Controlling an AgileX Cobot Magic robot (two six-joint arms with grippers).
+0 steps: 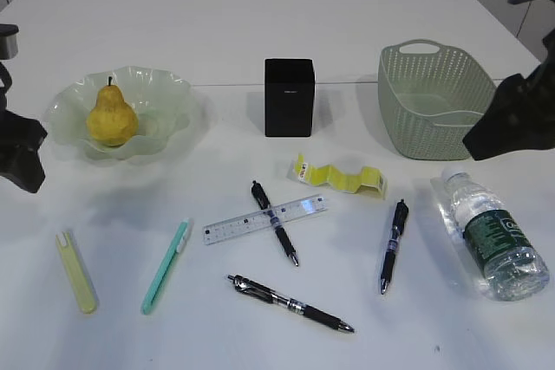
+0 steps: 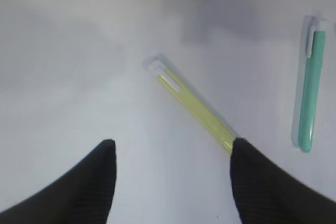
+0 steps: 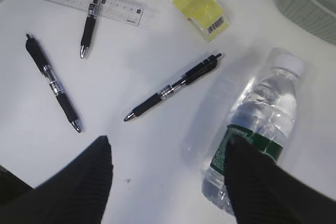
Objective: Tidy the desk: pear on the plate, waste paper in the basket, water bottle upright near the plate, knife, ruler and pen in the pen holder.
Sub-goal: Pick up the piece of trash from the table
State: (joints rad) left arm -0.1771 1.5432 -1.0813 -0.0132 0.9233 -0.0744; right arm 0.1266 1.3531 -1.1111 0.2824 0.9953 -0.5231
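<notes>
Desk tidy barely underway: pear (image 1: 111, 117) already on the plate (image 1: 165, 88), everything else loose on the counter (image 1: 217, 23).

Far left: left pincer (image 2: 170, 174) spread, nothing held, hovering right over the yellow-green knife (image 2: 194, 109), teal knife (image 2: 310, 90) just beside. Best to drop straight down, straddle the thin handle across its width, close gently so no skidding. Mid-counter: ruler (image 1: 264, 218) lying over one pen (image 1: 275, 223), two more pens (image 1: 290, 303) nearby, pen holder (image 1: 289, 97) upright behind. Waste paper (image 1: 340, 176) sitting near the basket (image 1: 434, 101). Far right: water bottle (image 3: 252, 129) on its side, right pincer (image 3: 168, 174) spread and empty above it. Hard to make out: both arms mostly cropped in the outside shot, blade ends of the knives not readable, holder's inside hidden.
</notes>
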